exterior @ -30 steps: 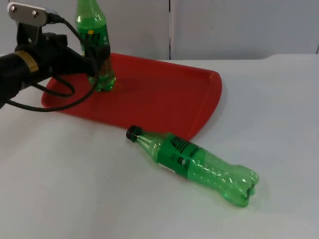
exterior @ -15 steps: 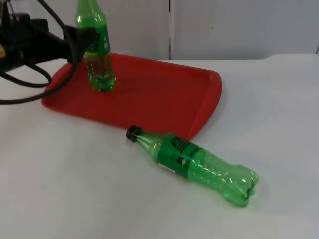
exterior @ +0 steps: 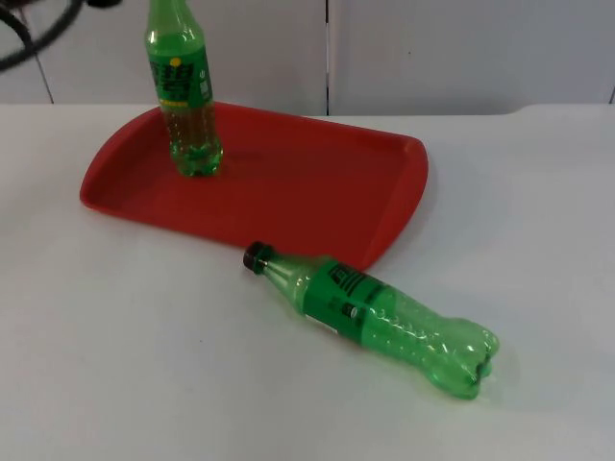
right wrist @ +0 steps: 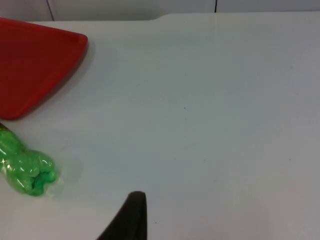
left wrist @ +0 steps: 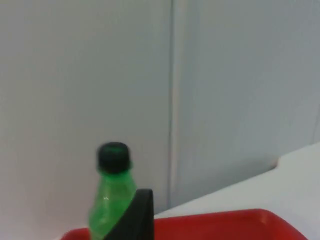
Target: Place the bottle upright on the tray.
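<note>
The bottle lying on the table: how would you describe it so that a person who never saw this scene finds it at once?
Find the red tray on the white table. Just off the tray's near edge lies a green bottle with a black cap, against the rim. Unlike the other green bottle, which stands upright on the tray, this one lies on its side.

- Of the left gripper (left wrist: 136, 220) a plain black part is seen, matte and without markings.
- Its shape is narrow and tapering: one edge is straight, the other slanted, and the end is cut off blunt and nearly flat.
- Of the right gripper (right wrist: 127, 220) a like black part is seen, also unmarked.
- This one is tapered along a slanted edge to a rounded end, and a faint grey sheen is carried on its slanted side.
- No screws or lettering can be made out on either part.
</note>
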